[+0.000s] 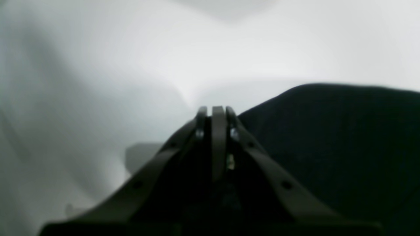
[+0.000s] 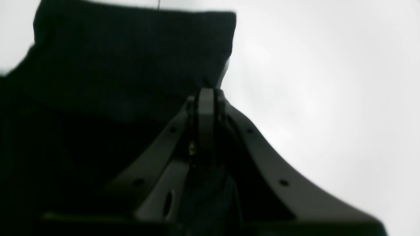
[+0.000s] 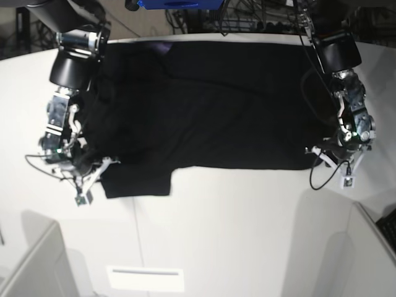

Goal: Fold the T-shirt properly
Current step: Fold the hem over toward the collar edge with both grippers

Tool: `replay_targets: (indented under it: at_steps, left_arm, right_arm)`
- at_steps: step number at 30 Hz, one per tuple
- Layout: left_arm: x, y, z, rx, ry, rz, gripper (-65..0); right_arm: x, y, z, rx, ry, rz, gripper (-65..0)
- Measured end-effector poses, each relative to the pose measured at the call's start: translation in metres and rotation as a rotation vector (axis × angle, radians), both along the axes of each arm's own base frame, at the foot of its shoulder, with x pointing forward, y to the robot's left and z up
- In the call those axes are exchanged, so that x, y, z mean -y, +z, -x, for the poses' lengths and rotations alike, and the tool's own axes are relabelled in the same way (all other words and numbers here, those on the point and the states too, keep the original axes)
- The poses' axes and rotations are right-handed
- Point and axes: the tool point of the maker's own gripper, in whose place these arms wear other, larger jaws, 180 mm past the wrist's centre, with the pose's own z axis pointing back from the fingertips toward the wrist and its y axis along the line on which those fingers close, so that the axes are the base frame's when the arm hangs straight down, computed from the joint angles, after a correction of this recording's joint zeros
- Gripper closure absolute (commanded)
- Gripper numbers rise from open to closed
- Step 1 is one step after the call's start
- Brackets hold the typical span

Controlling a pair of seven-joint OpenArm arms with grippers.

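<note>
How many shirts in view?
1. The black T-shirt lies spread on the white table, between and under both arms, one lower corner jutting out by the right hand. Anything beneath it would be hidden.

Counting two arms in all — a left arm (image 3: 337, 68) and a right arm (image 3: 74, 80) — and two end effectors, one per arm: a left end effector (image 1: 218, 113) and a right end effector (image 2: 210, 93). Also showing one black T-shirt (image 3: 216, 111), one white worktop (image 3: 216, 229), one blue object (image 3: 179, 4) at the top edge of the base view, and one bright white rectangle (image 3: 145, 279) near its bottom.
</note>
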Motion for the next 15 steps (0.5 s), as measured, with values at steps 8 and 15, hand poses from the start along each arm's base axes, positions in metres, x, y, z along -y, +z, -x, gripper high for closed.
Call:
replay_targets:
  at_steps: [8,15]
  left_arm:
    - [-0.004,0.015,0.016,0.05,0.025,-0.022,0.0]
    - [0.014,0.022,0.027,0.067,-0.005,0.111,0.0]
  right_arm:
    - [0.003,0.014,0.017,0.053,0.007,0.04,0.0]
    - [0.007,0.014,0.042,0.04,0.01,0.083,0.0]
